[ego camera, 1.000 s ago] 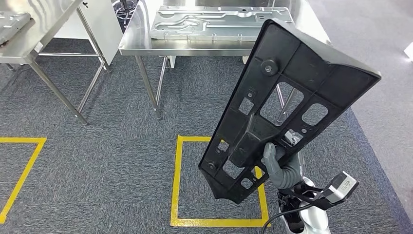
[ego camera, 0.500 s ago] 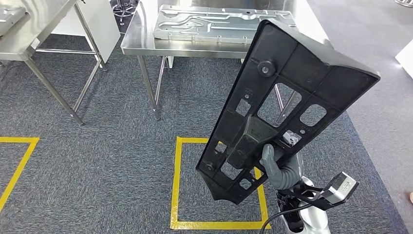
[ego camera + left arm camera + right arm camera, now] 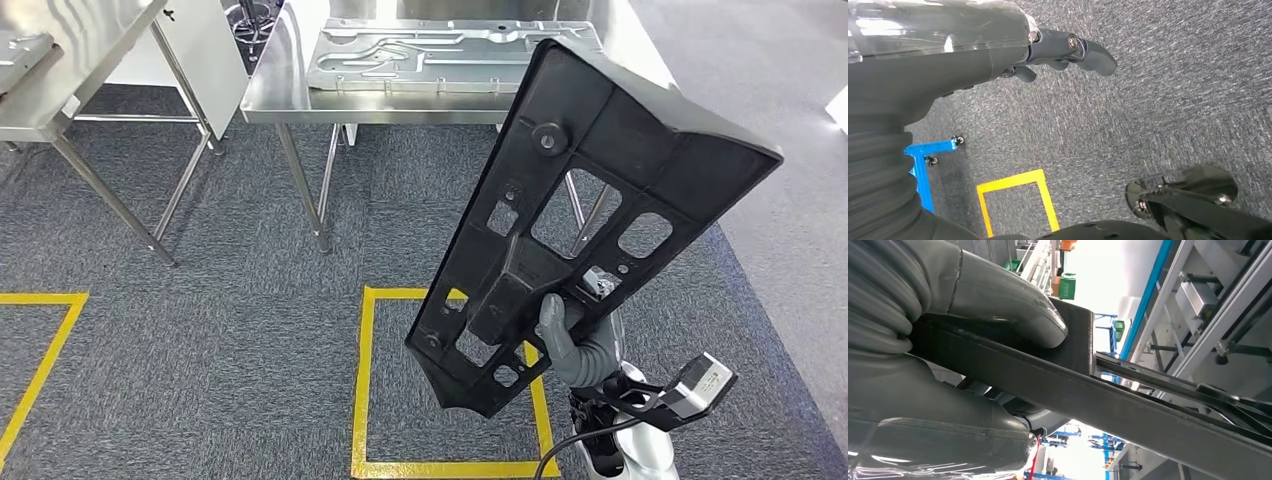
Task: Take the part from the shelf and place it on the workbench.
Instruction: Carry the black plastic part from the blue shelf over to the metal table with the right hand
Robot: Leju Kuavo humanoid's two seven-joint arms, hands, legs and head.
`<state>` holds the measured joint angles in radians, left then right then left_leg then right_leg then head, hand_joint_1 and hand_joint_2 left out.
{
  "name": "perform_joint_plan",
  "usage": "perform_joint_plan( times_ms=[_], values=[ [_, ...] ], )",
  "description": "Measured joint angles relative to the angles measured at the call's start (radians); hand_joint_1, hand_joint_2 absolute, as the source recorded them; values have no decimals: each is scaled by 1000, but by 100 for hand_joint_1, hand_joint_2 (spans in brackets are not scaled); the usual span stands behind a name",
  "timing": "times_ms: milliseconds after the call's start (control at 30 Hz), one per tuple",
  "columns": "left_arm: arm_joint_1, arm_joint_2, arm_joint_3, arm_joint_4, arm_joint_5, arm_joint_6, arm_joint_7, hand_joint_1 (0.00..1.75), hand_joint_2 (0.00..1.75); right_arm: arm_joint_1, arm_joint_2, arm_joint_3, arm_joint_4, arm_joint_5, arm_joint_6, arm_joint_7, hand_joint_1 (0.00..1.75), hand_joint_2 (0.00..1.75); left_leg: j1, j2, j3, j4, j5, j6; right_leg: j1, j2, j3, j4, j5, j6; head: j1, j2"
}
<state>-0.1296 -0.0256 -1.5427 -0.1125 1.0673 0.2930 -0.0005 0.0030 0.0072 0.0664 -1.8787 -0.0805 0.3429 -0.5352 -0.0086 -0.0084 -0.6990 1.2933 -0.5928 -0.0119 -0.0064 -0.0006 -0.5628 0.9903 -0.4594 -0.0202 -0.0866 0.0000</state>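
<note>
Gripping the black part [image 3: 590, 210] — right hand [image 3: 575, 345].

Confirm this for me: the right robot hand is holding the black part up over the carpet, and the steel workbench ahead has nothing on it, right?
Not quite. The right robot hand does hold the black part up over the carpet, but the steel workbench ahead is not bare: the head view shows a stamped metal panel lying on it.
</note>
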Motion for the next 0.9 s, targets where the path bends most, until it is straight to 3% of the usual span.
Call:
perform_joint_plan(
  times_ms=[33,100,167,333,367,433,467,500,533,567,600,667,733,833,900],
  values=[
    [0,0,0,0,0,0,0,0,175,0,0,0,0,1,0,0,175,175,2,0,2,-14,22,-3,-1,1,2,2,-3,2,0,0],
    [2,2,0,0,-1,0,1,0,175,1,0,0,0,2,0,0,175,175,8,0,55,-138,95,-7,-3,5,8,10,-14,9,0,0],
    [2,3,0,0,-2,0,1,0,175,1,0,0,-1,4,0,0,175,175,10,-2,105,-247,135,-1,-1,8,9,21,-24,20,0,0],
    [0,1,0,0,-6,-2,0,0,175,3,2,0,-10,8,-1,-1,175,175,8,-4,117,-273,133,34,-1,8,-2,48,-48,47,0,0],
    [0,0,0,0,-7,-2,0,0,175,4,2,0,-12,8,-1,-1,175,175,10,-3,119,-275,133,39,-2,7,-20,87,-70,52,0,0],
    [1,0,0,0,-8,-2,0,0,175,9,2,0,-16,9,-1,-2,175,175,10,-2,120,-275,130,45,-5,5,-89,220,-129,59,0,0],
    [1,0,0,0,-8,-2,0,0,175,13,2,0,-16,9,-1,-2,175,175,9,-2,121,-275,128,47,-5,5,-126,283,-149,60,0,0],
    [1,0,0,0,-8,-2,0,0,175,17,2,0,-16,9,-1,-2,175,175,8,-2,123,-275,126,48,-6,5,-150,318,-150,60,0,0],
    [1,0,0,0,-8,-2,0,0,175,20,2,0,-16,9,-1,-2,175,175,8,-3,126,-275,124,47,-6,5,-154,313,-129,58,0,0],
    [1,0,0,0,-8,-2,0,0,175,21,2,0,-17,9,-1,-2,175,175,7,-4,132,-275,121,46,-5,5,-138,266,-92,54,0,0],
    [1,-1,0,0,-8,-2,0,0,175,22,2,0,-17,9,-1,-2,175,175,6,-4,138,-275,117,45,-3,5,-108,195,-47,47,0,0],
    [1,-2,0,0,-8,-2,0,0,175,22,2,0,-20,10,-1,-2,175,175,2,-5,147,-275,109,39,3,3,-54,73,2,35,0,0],
    [0,-3,0,1,-8,-2,0,0,175,23,2,0,-23,10,-1,-3,175,175,1,-4,150,-277,104,29,8,3,-38,36,3,27,0,0],
    [-1,-2,-1,1,-8,-2,1,0,175,24,2,0,-26,10,-1,-3,175,175,0,-3,153,-271,93,14,0,3,-25,18,4,18,0,0],
    [-2,-1,-1,1,-7,-2,1,0,175,25,3,0,-28,10,-1,-3,175,175,0,-3,115,-186,50,5,-5,1,-10,7,3,10,0,0]
  ],
)
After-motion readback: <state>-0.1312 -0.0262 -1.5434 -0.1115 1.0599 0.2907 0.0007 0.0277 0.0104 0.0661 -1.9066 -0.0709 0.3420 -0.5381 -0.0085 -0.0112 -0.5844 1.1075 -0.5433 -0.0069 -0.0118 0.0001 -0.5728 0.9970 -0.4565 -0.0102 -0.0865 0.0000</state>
